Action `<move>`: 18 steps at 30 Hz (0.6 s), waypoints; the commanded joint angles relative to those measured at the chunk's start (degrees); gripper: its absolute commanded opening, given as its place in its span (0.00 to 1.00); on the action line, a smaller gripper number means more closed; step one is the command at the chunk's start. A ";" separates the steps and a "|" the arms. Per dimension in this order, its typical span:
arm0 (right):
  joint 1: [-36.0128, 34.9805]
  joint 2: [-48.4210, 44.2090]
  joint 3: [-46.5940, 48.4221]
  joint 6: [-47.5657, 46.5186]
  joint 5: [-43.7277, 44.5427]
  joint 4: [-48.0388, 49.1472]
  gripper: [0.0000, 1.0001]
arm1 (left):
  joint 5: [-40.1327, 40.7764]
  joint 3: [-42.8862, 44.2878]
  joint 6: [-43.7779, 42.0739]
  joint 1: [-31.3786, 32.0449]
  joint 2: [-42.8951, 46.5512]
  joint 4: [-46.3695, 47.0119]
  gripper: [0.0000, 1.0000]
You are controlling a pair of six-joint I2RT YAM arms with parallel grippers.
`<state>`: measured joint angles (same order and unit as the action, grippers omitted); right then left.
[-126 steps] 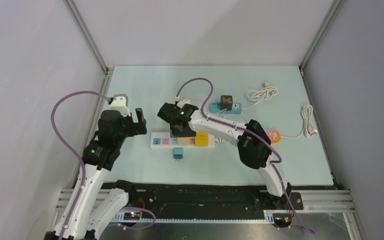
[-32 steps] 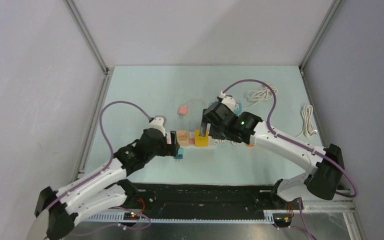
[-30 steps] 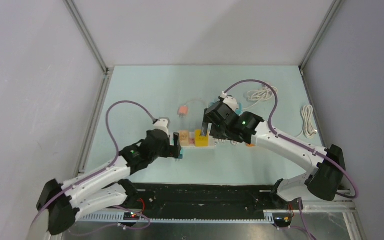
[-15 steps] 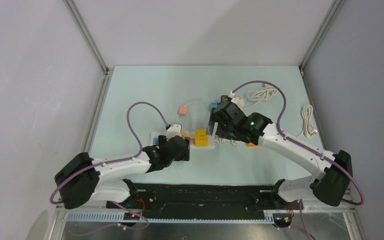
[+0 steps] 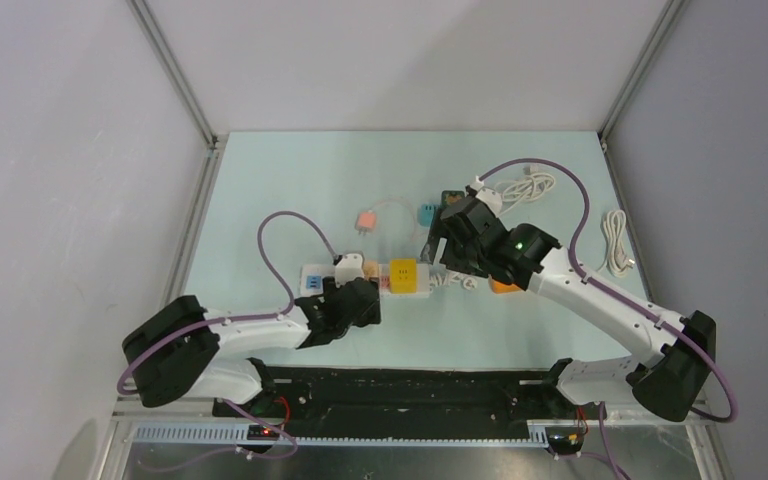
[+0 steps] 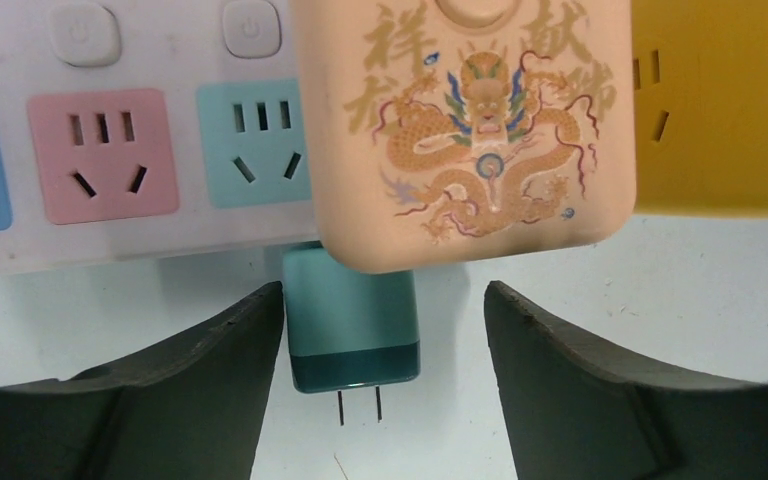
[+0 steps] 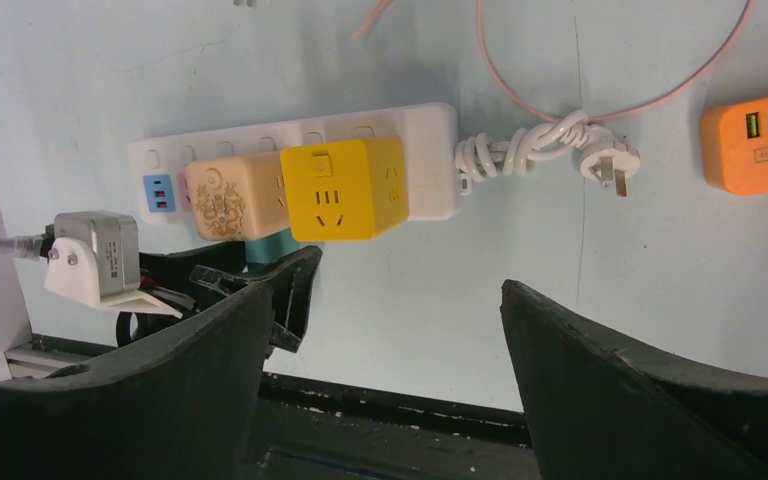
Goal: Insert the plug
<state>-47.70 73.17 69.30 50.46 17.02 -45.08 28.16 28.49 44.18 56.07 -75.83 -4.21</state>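
Left wrist view: teal plug point(image 6: 352, 340) upper part hidden under beige cube adapter point(image 6: 465, 130); power strip point(image 6: 160, 225) cut by top and left edges, yellow cube point(image 6: 705, 110) by right edge. Top view: plug hidden by left tool point(image 5: 358, 300). Right wrist view: orange hub point(image 7: 755, 150) clipped at right edge

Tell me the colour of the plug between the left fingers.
Teal plug, clearest in left wrist view.

The teal plug point(image 6: 351, 335) looks smooth matt plastic; the white power strip point(image 6: 170, 45) glossy plastic.
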 commanded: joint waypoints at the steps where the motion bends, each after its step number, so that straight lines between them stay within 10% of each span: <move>1: 0.20 -1.00 -0.04 -0.27 0.35 0.00 0.88 | 3.30 -1.57 2.56 0.42 -1.18 3.30 0.76; 11: 0.23 -0.92 0.02 0.04 -0.36 0.46 0.87 | 3.11 -2.41 0.90 0.67 0.24 3.92 0.49; 18: 0.18 -0.64 -0.02 0.15 -0.98 0.81 0.87 | 4.26 -3.17 -0.30 2.57 4.12 1.60 0.70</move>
<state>-47.62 73.17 69.21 50.50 16.10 -45.15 29.91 25.39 44.62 57.23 -73.65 -1.43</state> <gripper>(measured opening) 0.875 0.687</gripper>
